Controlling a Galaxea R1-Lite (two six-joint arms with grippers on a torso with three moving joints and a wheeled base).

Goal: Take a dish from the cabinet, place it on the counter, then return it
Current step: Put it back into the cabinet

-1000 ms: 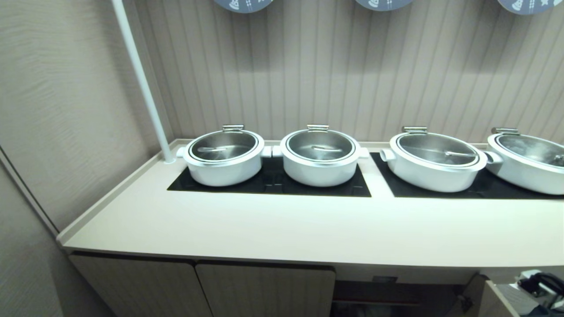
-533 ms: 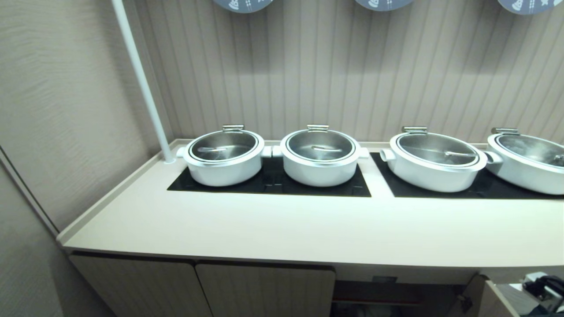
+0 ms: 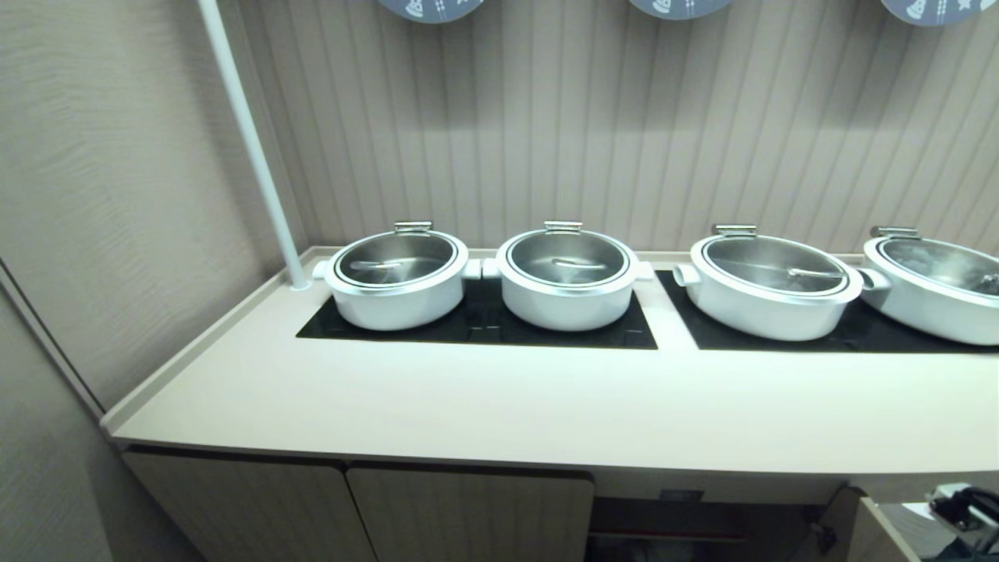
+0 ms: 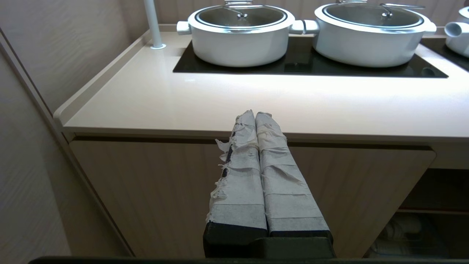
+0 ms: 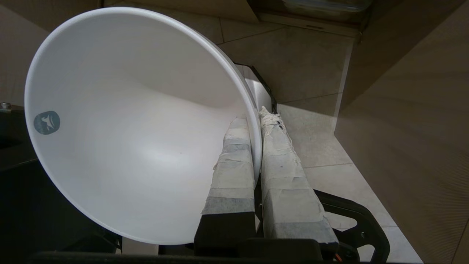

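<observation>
At lower right of the head view, below the counter (image 3: 499, 406), the right gripper (image 5: 258, 117) (jaws clamped on the rim) holds the dish (image 5: 121, 124); next move: lift onto counter.

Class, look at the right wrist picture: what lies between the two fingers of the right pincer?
The rim of the white dish lies there: the right pincer is shut on it, one finger inside the dish and one outside. Only the right wrist view shows this.
</observation>
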